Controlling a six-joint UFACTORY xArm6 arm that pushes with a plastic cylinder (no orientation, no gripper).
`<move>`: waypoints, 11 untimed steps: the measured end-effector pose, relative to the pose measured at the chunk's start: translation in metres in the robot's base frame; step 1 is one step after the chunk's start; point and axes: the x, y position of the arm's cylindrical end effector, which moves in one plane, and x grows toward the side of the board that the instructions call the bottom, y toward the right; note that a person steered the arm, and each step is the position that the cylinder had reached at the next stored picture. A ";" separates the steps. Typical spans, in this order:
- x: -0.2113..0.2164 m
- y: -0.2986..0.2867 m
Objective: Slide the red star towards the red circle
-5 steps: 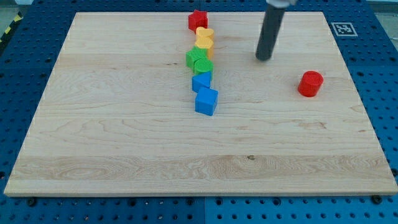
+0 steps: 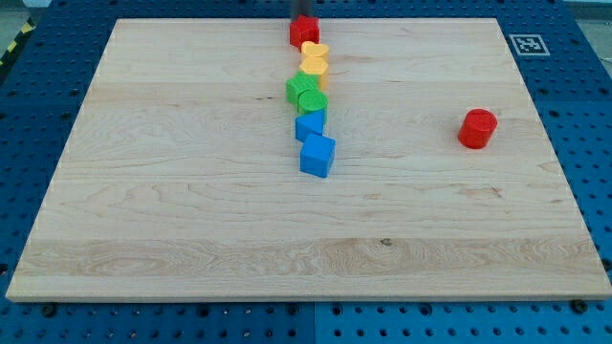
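The red star (image 2: 304, 31) lies near the board's top edge, at the head of a line of blocks. The red circle (image 2: 477, 128) stands alone at the view's right, well below and to the right of the star. Only a short dark piece of the rod shows at the view's top edge. My tip (image 2: 302, 15) is right behind the red star, on its upper side, touching it or nearly so.
Below the star run a yellow heart (image 2: 315, 51), a yellow block (image 2: 314, 67), two green blocks (image 2: 300, 88) (image 2: 313, 101), a blue block (image 2: 310, 125) and a blue cube (image 2: 317, 155). A printed marker (image 2: 525, 44) sits at the wooden board's (image 2: 191, 210) top right corner.
The rod has moved left and up, from the spot between the block line and the red circle to just behind the red star. No block has moved.
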 end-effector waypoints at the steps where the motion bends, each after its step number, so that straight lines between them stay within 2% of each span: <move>1: 0.000 -0.014; 2: 0.004 -0.012; 5: 0.055 0.063; 9: 0.147 0.158; 11: 0.160 0.175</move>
